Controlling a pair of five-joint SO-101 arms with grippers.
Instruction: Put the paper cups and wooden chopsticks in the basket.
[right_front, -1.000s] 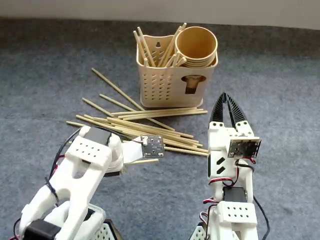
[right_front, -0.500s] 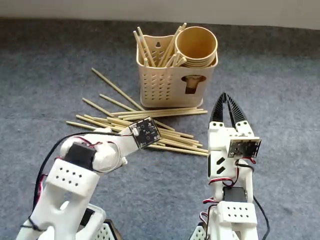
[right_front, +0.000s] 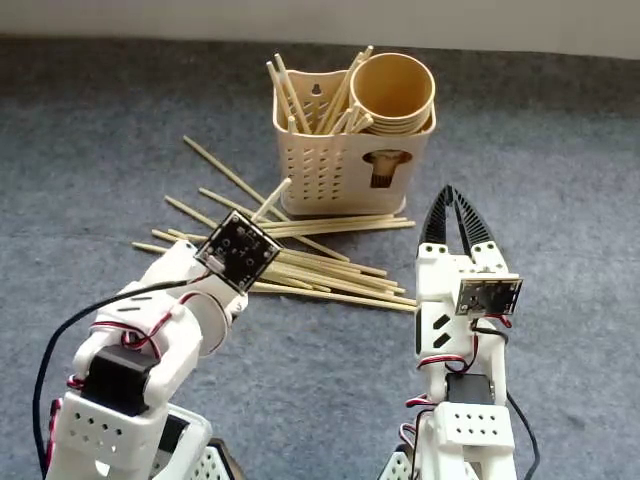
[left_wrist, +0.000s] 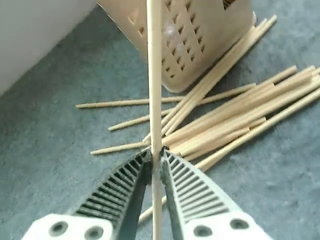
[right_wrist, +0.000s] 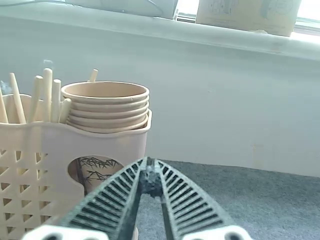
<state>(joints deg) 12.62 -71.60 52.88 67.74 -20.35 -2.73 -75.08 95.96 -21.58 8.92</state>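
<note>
Left gripper: the left gripper (left_wrist: 156, 160) is pinched narrow around one stick, above the near side of the pile. In the high view the wrist camera board covers its fingers.
Held chopstick: the held chopstick (left_wrist: 154, 75) runs straight out from the fingertips toward the basket's lower wall. The high view shows its free end poking out past the board, just short of the basket.
Loose chopsticks: the loose chopsticks (right_front: 330, 275) lie fanned on the grey surface (right_front: 100, 130) in front of the basket.
Basket: the basket (right_front: 340, 170) is upright, with chopsticks standing in its left part.
Paper cups: the paper cups (right_front: 392, 95) are nested in the basket's right part. The right wrist view shows their stacked rims.
Right gripper: the right gripper (right_wrist: 149, 180) has its fingers closed together on nothing, pointing at the basket's right front.
Change: the left arm has risen from the pile and swung toward the basket, carrying the stick. The right arm has not moved.
</note>
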